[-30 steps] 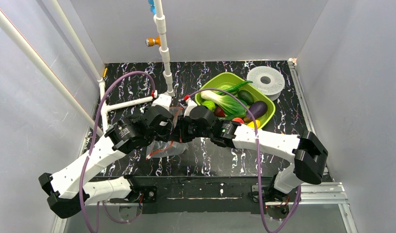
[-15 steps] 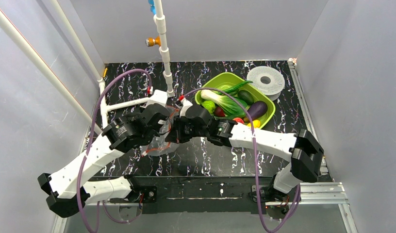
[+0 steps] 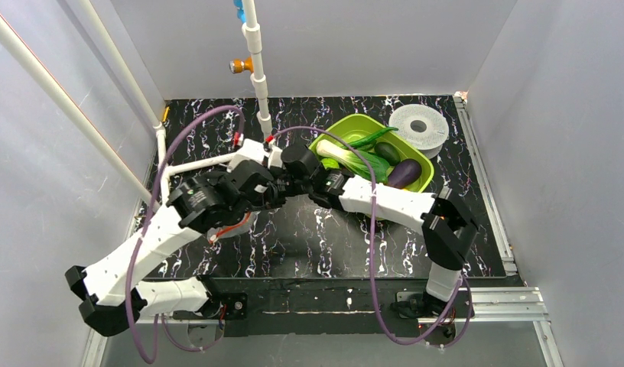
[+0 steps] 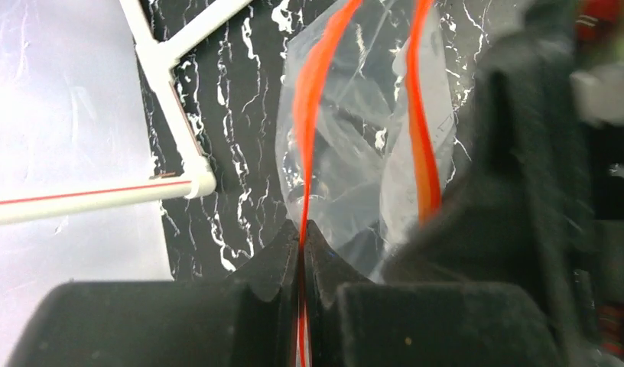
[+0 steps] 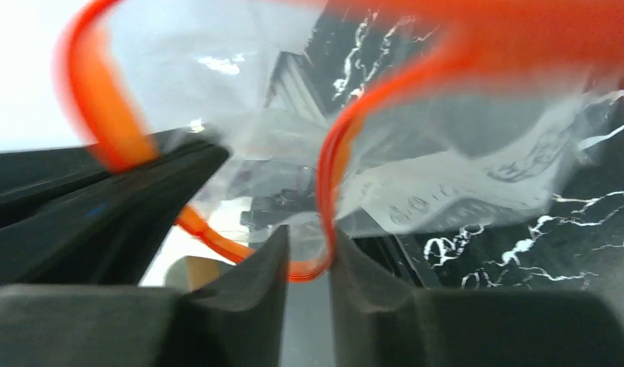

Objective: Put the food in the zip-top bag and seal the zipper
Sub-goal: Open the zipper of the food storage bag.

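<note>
The clear zip-top bag [image 4: 347, 145] hangs between my two grippers with its mouth open. My left gripper [image 4: 302, 229] is shut on one lip of the red-orange zipper [image 4: 309, 92]; the other lip [image 4: 418, 130] runs behind my right gripper's black body. In the right wrist view the zipper [image 5: 332, 176] loops down between my right gripper's [image 5: 307, 245] fingers, which stand a little apart with grey showing through. The food lies in the lime-green tray [image 3: 347, 126]: purple eggplant [image 3: 404, 173], bok choy [image 3: 355, 157], cucumber [image 3: 388, 153], long green pepper [image 3: 372, 138]. From above, both grippers [image 3: 277, 193] [image 3: 297, 182] meet mid-table and hide part of the bag.
A white perforated disc [image 3: 418, 128] lies at the back right beside the tray. White pipes [image 3: 257, 69] rise at the back centre and along the left [image 3: 202, 162]. Grey walls enclose the black marbled table [image 3: 316, 245].
</note>
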Available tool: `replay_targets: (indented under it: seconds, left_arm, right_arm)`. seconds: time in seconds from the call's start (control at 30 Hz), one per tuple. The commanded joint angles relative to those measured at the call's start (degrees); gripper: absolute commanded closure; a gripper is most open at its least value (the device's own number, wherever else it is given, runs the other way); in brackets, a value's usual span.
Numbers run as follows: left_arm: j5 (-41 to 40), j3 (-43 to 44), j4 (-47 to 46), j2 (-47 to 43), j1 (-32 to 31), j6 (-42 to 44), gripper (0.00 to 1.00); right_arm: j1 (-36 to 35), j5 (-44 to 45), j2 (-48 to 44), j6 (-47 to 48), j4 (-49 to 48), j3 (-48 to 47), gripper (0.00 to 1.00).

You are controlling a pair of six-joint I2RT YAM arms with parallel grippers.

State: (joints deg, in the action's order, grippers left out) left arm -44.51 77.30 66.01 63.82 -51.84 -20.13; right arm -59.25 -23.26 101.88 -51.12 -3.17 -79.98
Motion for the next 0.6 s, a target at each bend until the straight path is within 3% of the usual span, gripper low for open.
replay_targets:
  seconds: [0.0, 0.1, 0.2, 0.43, 0.57]
  left_arm:
    - [1.23, -9.16, -8.81, 6.37, 1.05, 1.13, 1.00]
    - [4.57, -10.54, -14.05, 8.29, 1.86, 3.09, 1.00]
    - [12.03, -13.03, -23.59, 8.84, 4.75, 6.10, 1.00]
    - [29.14, -12.74, -26.99, 6.60, 11.50, 6.65, 1.00]
    - [27.69, -8.55, -22.20, 4.48, 11.69, 10.17, 1.00]
  right_arm:
    - [4.36, -4.58, -8.79, -4.32, -3.35, 13.87, 0.49]
    - [5.33, -3.93, -13.73, -1.54, -0.48, 18.79, 0.32]
    - [6.58, -1.91, -19.40, 1.52, 4.73, 23.11, 0.22]
    - [12.75, 6.10, -34.95, 5.28, 13.81, 32.88, 0.18]
    - [20.72, 13.30, -40.98, 9.67, 22.32, 33.11, 0.18]
